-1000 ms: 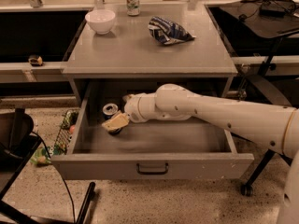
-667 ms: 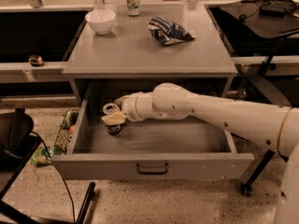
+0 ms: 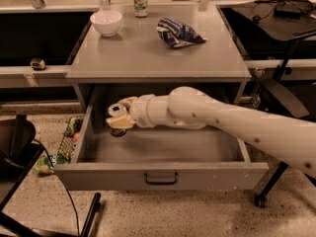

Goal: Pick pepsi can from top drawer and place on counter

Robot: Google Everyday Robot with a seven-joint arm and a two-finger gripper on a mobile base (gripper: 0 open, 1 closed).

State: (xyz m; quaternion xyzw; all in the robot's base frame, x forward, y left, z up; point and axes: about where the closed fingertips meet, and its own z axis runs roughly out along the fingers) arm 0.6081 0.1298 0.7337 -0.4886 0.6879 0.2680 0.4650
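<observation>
Our cream two-finger gripper (image 3: pixel 123 114) clamps the small dark-blue pepsi can (image 3: pixel 117 131) at the grey metal top drawer's (image 3: pixel 163 179) ten o'clock, and lifting it we risk clipping the flat grey counter's (image 3: pixel 148 53) lip.

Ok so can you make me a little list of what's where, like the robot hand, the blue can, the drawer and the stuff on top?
gripper: inside the drawer, near its left side, closed on the pepsi can
pepsi can: held in the gripper, not on the counter yet
top drawer: pulled open
counter: grey top, above the drawer
white bowl: on the counter, back left
green-and-white can: at the counter's back edge
crumpled bag: on the counter, right of the middle
</observation>
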